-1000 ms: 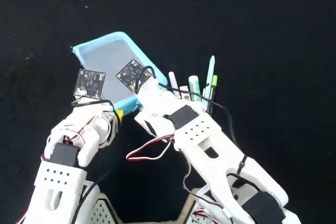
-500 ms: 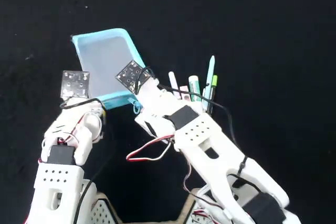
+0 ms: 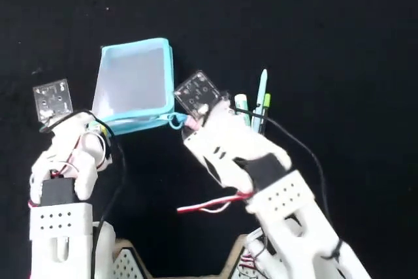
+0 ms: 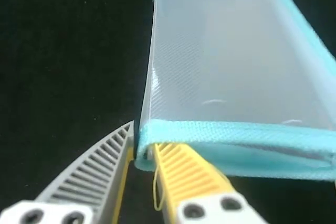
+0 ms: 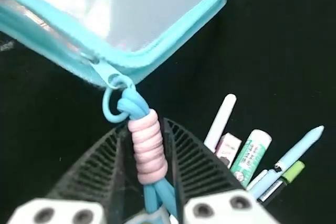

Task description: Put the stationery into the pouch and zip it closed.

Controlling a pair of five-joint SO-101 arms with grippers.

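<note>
Black table [image 3: 339, 50], on which a turquoise pouch [image 3: 130, 80] with a clear panel is seen at centre-left. One near corner of the pouch, at the zip edge, is clamped by the left gripper [image 4: 140, 142], while the pull cord [image 5: 148, 153], blue with pink beads and ringed to the zip slider, is pinched by the right gripper [image 5: 143, 129]. Stationery [image 5: 252, 156], being pens, a tube and a small pink item, is laid on the table just beside the pouch, outside it.
</note>
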